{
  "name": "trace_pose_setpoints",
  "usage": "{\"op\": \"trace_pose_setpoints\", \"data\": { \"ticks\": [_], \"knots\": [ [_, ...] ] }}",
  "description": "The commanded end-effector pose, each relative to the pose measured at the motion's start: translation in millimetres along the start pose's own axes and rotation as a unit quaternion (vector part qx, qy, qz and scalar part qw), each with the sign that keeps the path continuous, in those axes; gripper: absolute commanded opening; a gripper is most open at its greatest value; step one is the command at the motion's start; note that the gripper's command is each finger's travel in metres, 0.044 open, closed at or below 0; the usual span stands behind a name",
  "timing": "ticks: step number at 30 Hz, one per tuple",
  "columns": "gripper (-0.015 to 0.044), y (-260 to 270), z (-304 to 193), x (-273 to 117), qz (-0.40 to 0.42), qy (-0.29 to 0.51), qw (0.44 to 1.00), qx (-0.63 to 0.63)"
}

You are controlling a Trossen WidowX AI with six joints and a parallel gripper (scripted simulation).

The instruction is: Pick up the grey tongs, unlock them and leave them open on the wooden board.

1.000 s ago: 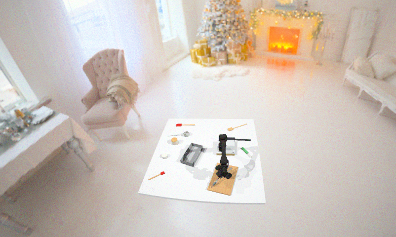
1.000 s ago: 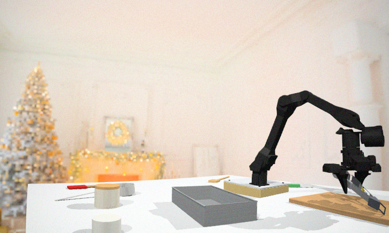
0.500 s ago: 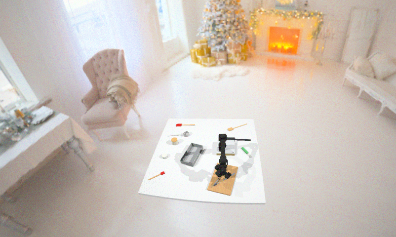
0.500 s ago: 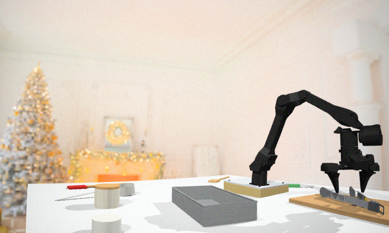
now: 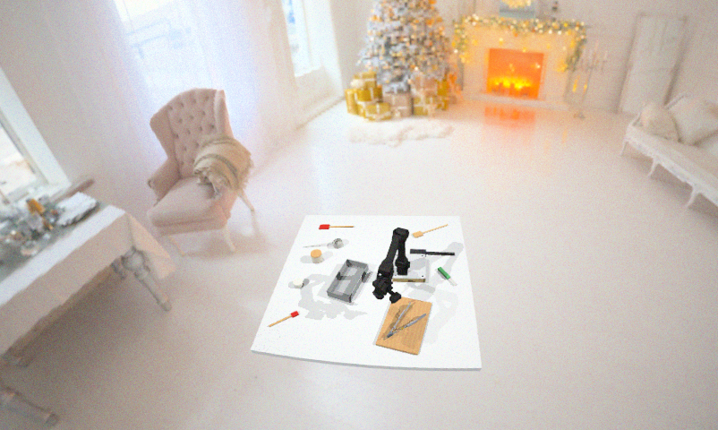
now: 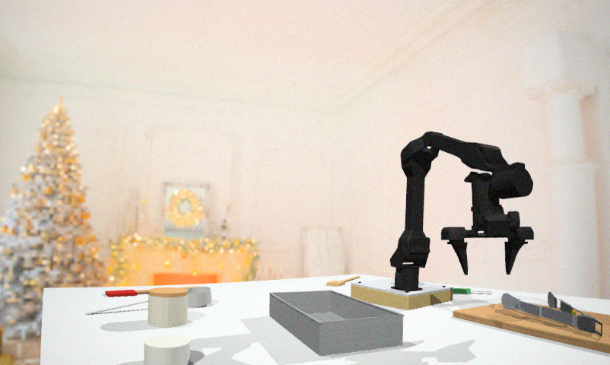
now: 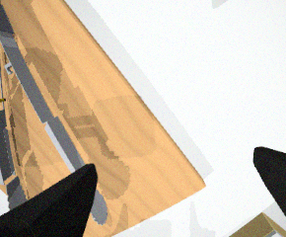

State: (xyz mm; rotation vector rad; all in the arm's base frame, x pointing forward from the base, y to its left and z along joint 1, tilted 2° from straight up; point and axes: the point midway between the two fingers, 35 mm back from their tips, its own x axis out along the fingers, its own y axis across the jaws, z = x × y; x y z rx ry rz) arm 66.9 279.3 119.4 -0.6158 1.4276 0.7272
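- The black six-joint arm [image 6: 414,212] rises nearly straight up from its tan, white-topped base block [image 6: 401,294], bends sharply at the elbow, and runs forward and slightly down to a wrist that turns to point at the table.
- The black parallel-jaw gripper [image 6: 486,258] hangs high in the air, its pointed fingers [image 6: 460,255] aimed straight down; the jaws stand wide apart with nothing between them.
- In the exterior view the gripper sits between the base block and the rectangular wooden board [image 6: 516,323], well above both and touching neither.
- The grey metal tongs [image 6: 548,312] lie on the wooden board with their two arms spread in a narrow V, so they rest open.
- From above, the tongs [image 5: 403,321] stretch along the board's [image 5: 415,340] length, the hinge toward its near end and the spread tips toward the base block.
- The wrist view looks down past two dark fingertips at a corner of the board [image 7: 117,132], with the tongs [image 7: 32,86] at its left side and a small yellow mark between their arms.
- The grey rectangular roasting tin [image 6: 335,323] sits on the white table top [image 6: 236,334], on the side of the base block away from the board.
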Motion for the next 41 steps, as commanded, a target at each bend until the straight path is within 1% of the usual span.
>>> {"op": "trace_pose_setpoints", "data": {
  "ticks": [1, 6, 8, 41],
  "knots": [
    [0.044, -3.2, -3.4, -5.2, 0.001, 0.004, 1.0, -0.004],
    [0.044, -1.7, -3.0, -43.2, 0.001, -0.001, 1.0, 0.001],
    [0.044, -1.7, -3.6, -50.8, 0.001, -0.002, 1.0, 0.002],
    [0.044, -1.7, -3.6, -50.8, 0.001, -0.002, 1.0, 0.002]
  ]
}}
